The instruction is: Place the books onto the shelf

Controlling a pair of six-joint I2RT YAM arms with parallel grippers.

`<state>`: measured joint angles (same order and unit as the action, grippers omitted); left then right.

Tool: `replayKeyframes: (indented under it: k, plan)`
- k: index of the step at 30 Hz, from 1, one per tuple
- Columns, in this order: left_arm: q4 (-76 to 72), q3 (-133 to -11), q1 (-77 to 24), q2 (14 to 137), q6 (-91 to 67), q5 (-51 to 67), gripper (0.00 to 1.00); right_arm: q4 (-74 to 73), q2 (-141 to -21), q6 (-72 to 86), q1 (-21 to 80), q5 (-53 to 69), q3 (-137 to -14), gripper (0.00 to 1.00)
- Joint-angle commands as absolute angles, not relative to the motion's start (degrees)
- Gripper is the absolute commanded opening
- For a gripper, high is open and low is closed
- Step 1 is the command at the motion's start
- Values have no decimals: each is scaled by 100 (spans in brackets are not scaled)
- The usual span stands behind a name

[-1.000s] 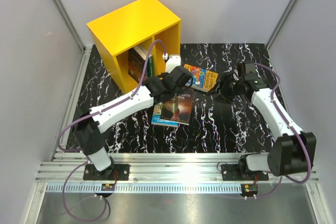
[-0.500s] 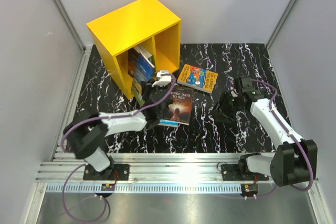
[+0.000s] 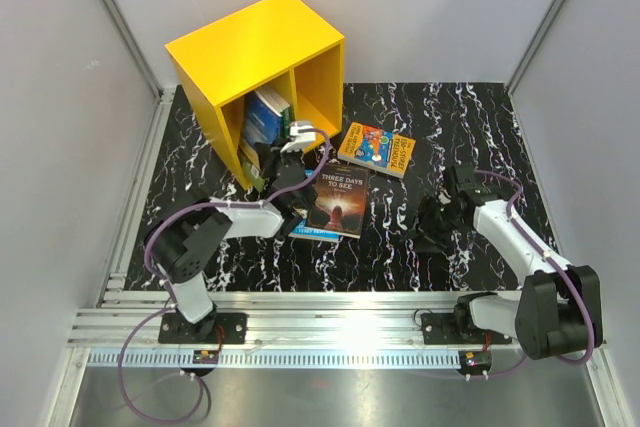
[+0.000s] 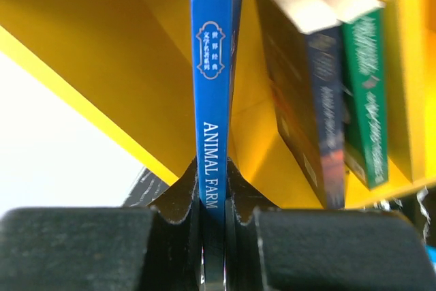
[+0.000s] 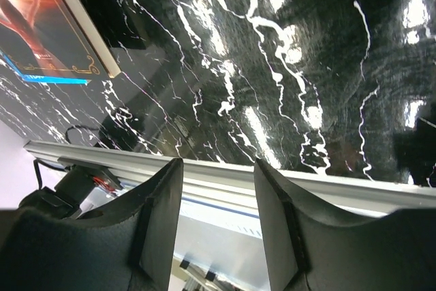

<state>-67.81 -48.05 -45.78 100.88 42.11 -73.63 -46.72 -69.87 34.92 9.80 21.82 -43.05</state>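
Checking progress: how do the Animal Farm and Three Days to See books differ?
The Animal Farm book is blue, clamped at its spine in the left hand, at the shelf's left compartment; the Three Days to See book is dark red-brown, lying flat, cover up, untouched. Both are thin paperbacks.

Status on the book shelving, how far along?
Done: a dark book and a green book sit in the shelf's left compartment.
In hand: the left gripper clamps the blue book upright at that compartment.
Left: on the table, the orange-yellow book and the dark red book, with a blue-edged book beneath it.
The right gripper is open and empty.
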Motion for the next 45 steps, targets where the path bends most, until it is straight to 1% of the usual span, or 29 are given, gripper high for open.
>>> replayKeyframes:
  k: [1, 5, 8, 14, 18, 21, 26, 33, 36, 37, 40, 42, 43, 44, 45]
  plan:
    - [-9545, -4641, -4220, 9799, 3403, -7015, 0, -4430, -6970, 3366, 1037, 2057, -4324, 53]
    - [-9545, -4526, -3605, 10202, 2122, -6506, 0, -4263, -7092, 3366, 1028, 2065, -4228, 53]
    - [-9545, -4772, -3323, 10711, 1707, -6206, 0, -4131, -7172, 3366, 1028, 2092, -4149, 53]
    - [-9554, -5405, -3076, 11478, 1065, -5678, 0, -3990, -7242, 3401, 1028, 2101, -4043, 52]
    - [-9545, -5817, -3067, 11970, 950, -5739, 0, -3938, -7268, 3393, 1028, 2092, -4008, 52]
    - [-9545, -5958, -3032, 12085, 774, -5660, 0, -3894, -7312, 3410, 1037, 2100, -3982, 51]
    - [-9554, -6284, -2988, 12471, 879, -5221, 0, -3666, -7418, 3436, 1037, 2162, -3850, 51]
    - [-9554, -5898, -2979, 12490, 370, -4509, 0, -3454, -7497, 3498, 1037, 2250, -3762, 50]
    - [-9545, -5906, -3006, 12507, 789, -3642, 0, -3349, -7366, 3542, 1028, 2303, -3701, 50]
    - [-9545, -5985, -3119, 12542, 1217, -3499, 0, -3323, -7287, 3551, 1037, 2329, -3683, 50]
    - [-9554, -6328, -3304, 12708, 1870, -3455, 0, -3244, -7216, 3568, 1028, 2382, -3604, 50]
    - [-9545, -6389, -3313, 12735, 1846, -3445, 0, -3051, -7181, 3621, 1028, 2443, -3455, 50]
    - [-9545, -6416, -3305, 12788, 1802, -3532, 3, -2972, -7155, 3656, 1037, 2469, -3393, 50]
    - [-9545, -6494, -3313, 12840, 1767, -3638, 12, -2840, -7180, 3708, 1028, 2531, -3288, 50]
    - [-9545, -6530, -3322, 12867, 1732, -3734, 30, -2787, -7198, 3726, 1028, 2549, -3278, 50]
